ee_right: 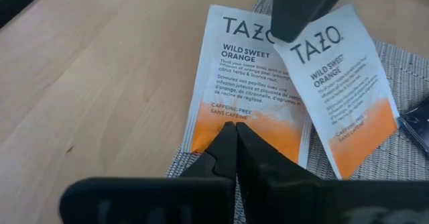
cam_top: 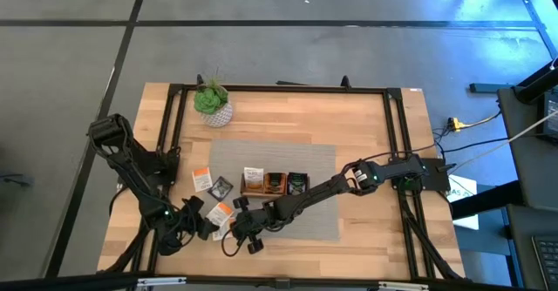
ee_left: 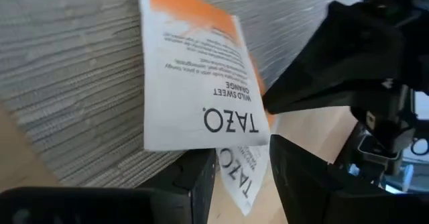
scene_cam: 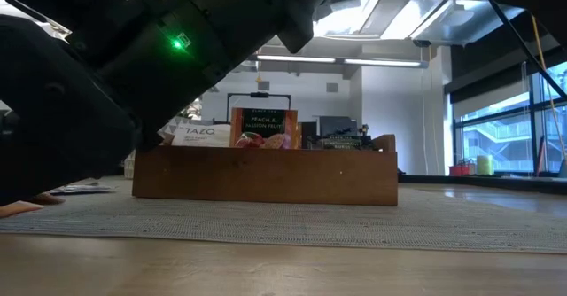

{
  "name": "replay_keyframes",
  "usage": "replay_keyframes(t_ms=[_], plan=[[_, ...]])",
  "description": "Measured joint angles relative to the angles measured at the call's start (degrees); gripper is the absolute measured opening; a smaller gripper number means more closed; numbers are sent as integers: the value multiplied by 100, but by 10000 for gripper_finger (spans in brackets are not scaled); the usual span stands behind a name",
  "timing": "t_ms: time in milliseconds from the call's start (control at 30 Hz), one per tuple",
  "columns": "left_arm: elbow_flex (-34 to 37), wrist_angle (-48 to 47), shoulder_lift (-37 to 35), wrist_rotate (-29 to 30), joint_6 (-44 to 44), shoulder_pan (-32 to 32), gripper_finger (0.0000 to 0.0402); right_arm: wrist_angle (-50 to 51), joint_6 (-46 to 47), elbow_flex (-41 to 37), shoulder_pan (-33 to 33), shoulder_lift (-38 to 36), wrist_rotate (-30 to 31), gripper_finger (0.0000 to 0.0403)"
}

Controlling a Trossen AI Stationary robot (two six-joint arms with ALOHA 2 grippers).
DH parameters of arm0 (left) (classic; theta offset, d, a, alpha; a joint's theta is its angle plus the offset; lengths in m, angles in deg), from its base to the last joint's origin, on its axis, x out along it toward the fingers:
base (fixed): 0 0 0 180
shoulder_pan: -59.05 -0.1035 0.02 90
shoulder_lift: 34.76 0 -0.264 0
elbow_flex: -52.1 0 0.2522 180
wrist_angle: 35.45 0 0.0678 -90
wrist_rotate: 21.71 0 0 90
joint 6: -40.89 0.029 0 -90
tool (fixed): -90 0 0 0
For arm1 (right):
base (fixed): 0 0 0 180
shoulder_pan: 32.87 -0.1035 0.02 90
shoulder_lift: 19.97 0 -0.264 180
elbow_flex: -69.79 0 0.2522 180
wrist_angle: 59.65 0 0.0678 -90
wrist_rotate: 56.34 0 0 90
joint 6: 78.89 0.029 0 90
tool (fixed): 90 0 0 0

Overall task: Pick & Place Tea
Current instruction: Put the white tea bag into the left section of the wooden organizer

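Evidently two white-and-orange sachets (ee_right: 251,90) overlap at the grey mat's (cam_top: 314,165) near-left corner, half on bare tabletop (cam_top: 375,230), so we bring both arms there. Our right gripper (ee_right: 231,140) hovers over one, jaws together; our left gripper (ee_left: 242,177), jaws apart, straddles a sachet edge. Others fill the tray (scene_cam: 266,176).

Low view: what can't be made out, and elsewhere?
Low view: an arm partly hides the loose sachets; the tray wall hides its contents' lower parts.
High view: left gripper and right gripper, at the mat's front-left corner, too small to read.
Left wrist view: one sachet hides another's print.
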Motion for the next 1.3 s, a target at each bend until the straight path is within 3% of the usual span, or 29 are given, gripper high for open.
replay_keyframes(t_ms=[433, 700, 1133, 1300], plan=[[0, -3, 0, -208, 401, -4, 132, -2, 12, -2, 0, 0, -2, 6], [0, 126, 0, -420, 514, 0, 82, -2, 22, -2, 1, 0, 0, 12], [0, 156, 0, -257, 517, -2, 10, -10, 21, -2, 1, 0, 0, 12], [0, 157, 0, -272, 517, -2, 4, -20, -183, -4, 0, -3, 0, 8]])
